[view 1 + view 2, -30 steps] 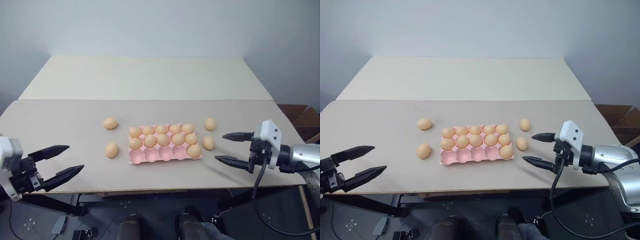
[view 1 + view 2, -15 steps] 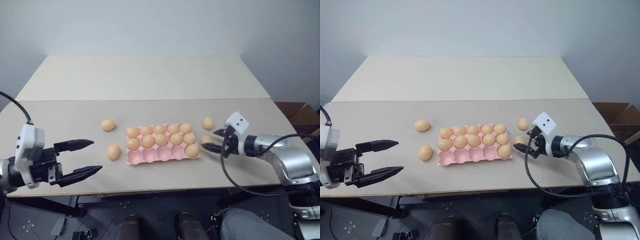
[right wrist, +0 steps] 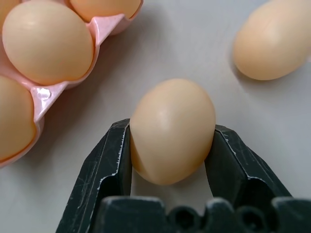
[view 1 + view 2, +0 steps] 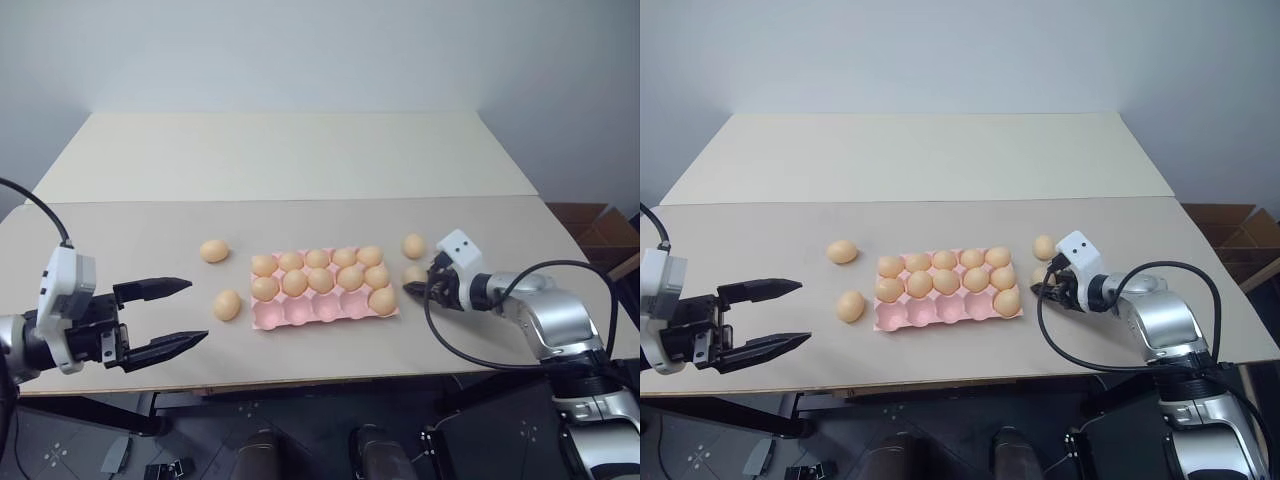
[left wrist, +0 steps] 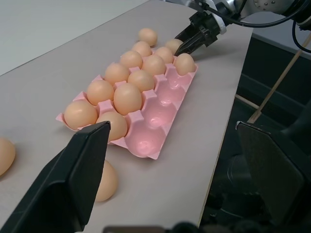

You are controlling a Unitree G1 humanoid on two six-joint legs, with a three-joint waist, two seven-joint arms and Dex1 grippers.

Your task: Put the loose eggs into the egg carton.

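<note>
**Right gripper clamping a loose egg beside the carton**

The egg carton (image 4: 325, 290) is lying lengthwise across the table (image 4: 300, 160), holding eleven eggs, four near cups empty. The right gripper (image 3: 167, 141) is pinching an egg (image 3: 172, 130) just right of it. The left gripper (image 4: 170, 315) is gaping, empty.

My right gripper (image 3: 172, 165) has matte black fingers, scuffed with faint pale scratches, against a smooth tan-orange egg (image 3: 172, 130). The other eggs are the same even tan-orange, unpatterned. The egg carton (image 4: 322, 306), at the centre of the frame, is plain pale pink, its empty cups a glossier pink. The table (image 4: 300, 160) is flat beige. My left gripper (image 4: 172, 316), at lower left, has black fingers below a white wrist housing.
</note>
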